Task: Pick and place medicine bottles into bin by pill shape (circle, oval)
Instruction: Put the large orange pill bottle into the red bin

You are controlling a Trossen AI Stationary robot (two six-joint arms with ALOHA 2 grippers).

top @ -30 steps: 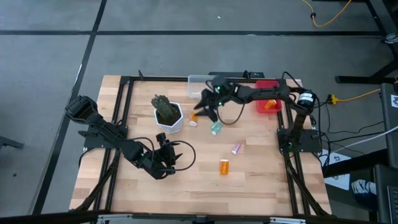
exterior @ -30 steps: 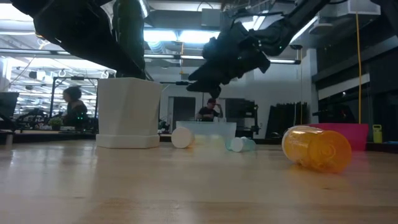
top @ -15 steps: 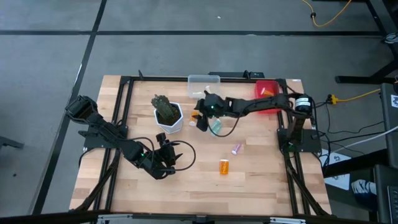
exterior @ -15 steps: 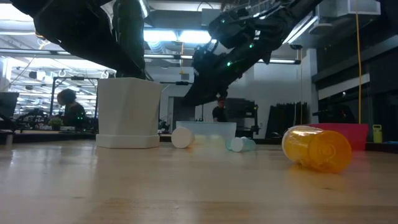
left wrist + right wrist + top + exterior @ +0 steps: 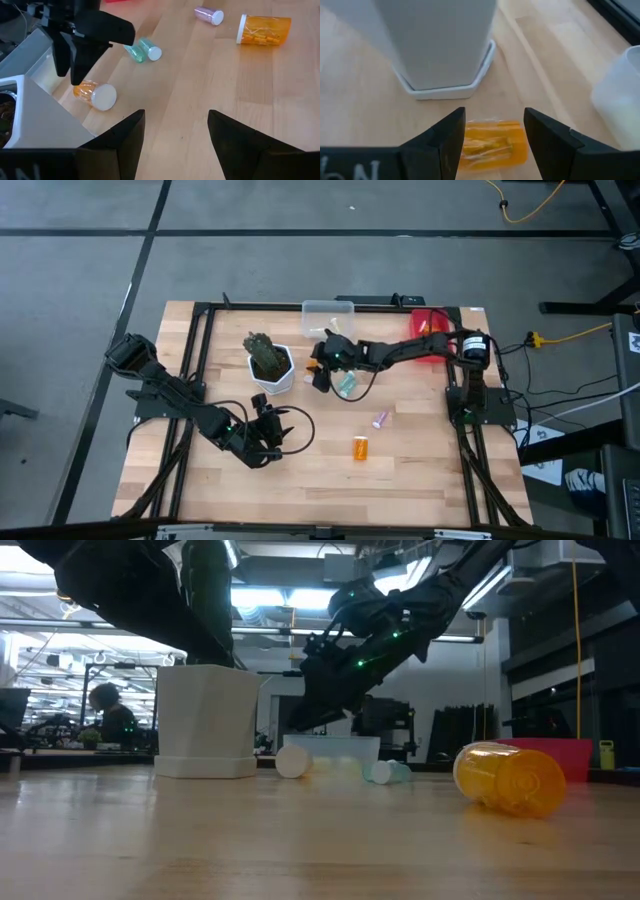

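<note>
Right gripper (image 5: 318, 372) has swung down and across toward the white plant pot (image 5: 272, 366). A second ago it hung higher, near the clear bin (image 5: 328, 311); half a second ago it was already partway over. Now it sits low over the small orange bottle (image 5: 494, 142) lying on its side just beside the pot's base. In the right wrist view the fingers (image 5: 440, 145) are spread wide, one on each side of the bottle, not yet touching it. So this looks like the approach for a grasp, with closing as the likely next step.

Left gripper (image 5: 262, 423) waits near the front-left of the table (image 5: 420, 470), fingers apart, nothing between them; no change across the frames.

Other bottles haven't moved: a teal bottle (image 5: 347, 385) just beside the right gripper, a pink bottle (image 5: 380, 419) in mid table, a larger orange bottle (image 5: 360, 447) nearer the front. The red bin (image 5: 428, 320) sits at the back right, partly covered by the right arm.

Risk, as I judge it: the pot wall is close, so one finger could bump it or roll the bottle.
</note>
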